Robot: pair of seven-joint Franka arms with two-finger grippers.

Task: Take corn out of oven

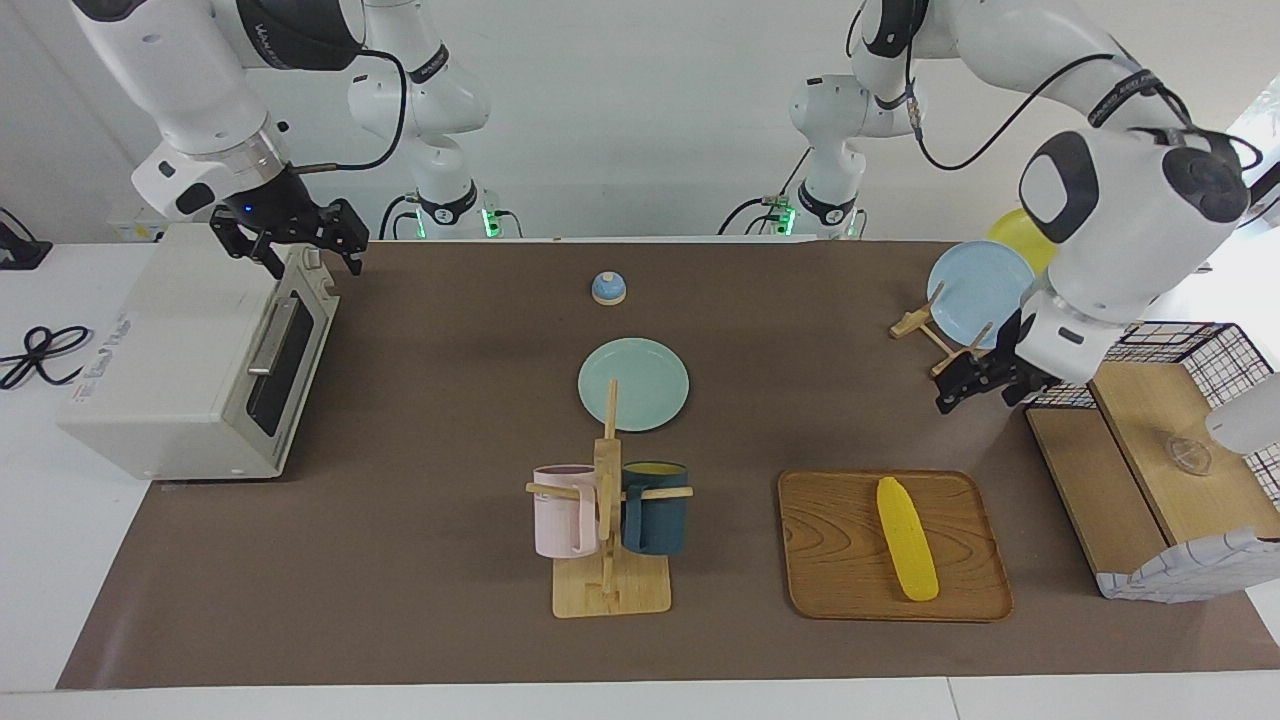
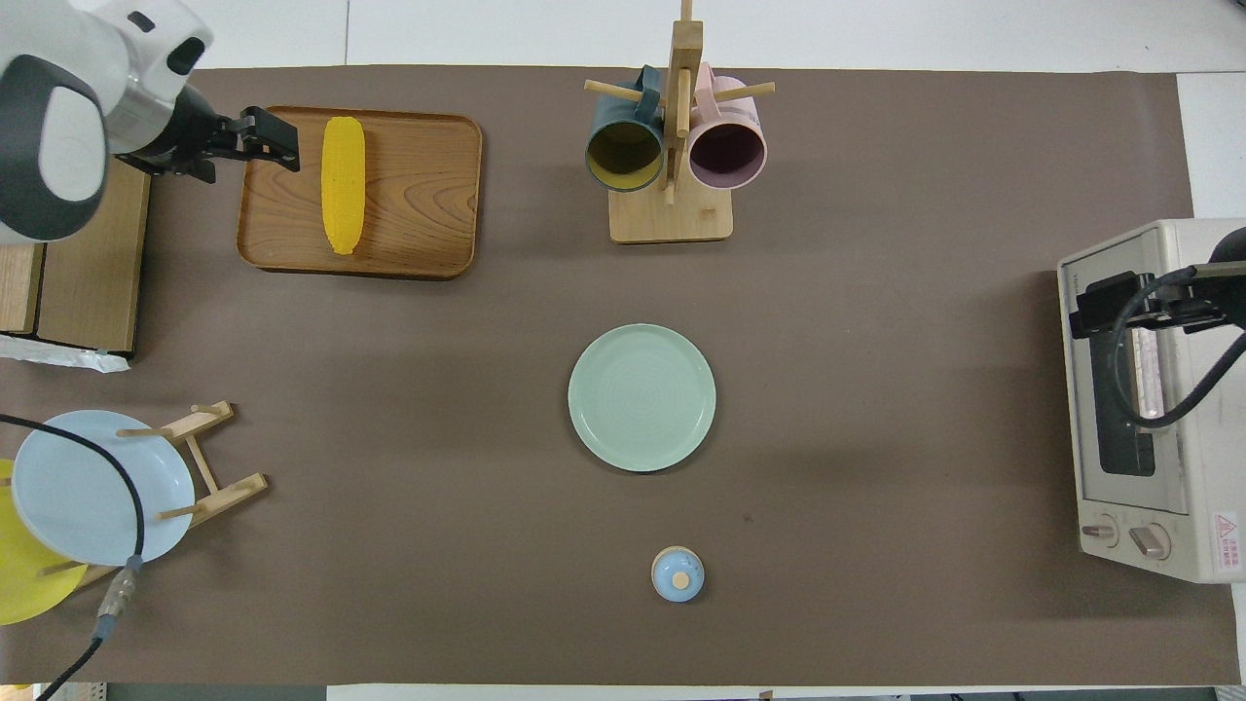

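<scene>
The corn (image 1: 907, 538) lies crosswise on a wooden tray (image 1: 830, 560), also seen from overhead (image 2: 343, 185). The off-white oven (image 1: 170, 370) stands at the right arm's end of the table with its dark glass door shut; from overhead it shows at the table's edge (image 2: 1168, 545). My right gripper (image 1: 310, 262) is open and empty, over the oven's top front edge above the door. My left gripper (image 1: 975, 392) is open and empty, in the air over the mat between the tray and the plate rack; from overhead it (image 2: 280, 141) sits by the tray's edge.
A mint plate (image 1: 633, 384) lies mid-table, with a small blue bell (image 1: 608, 288) nearer the robots. A wooden mug rack (image 1: 608, 590) holds a pink mug and a dark blue mug. A plate rack (image 1: 925, 325) holds light blue and yellow plates. A wooden box (image 1: 1150, 470) and a wire basket (image 1: 1230, 350) stand at the left arm's end.
</scene>
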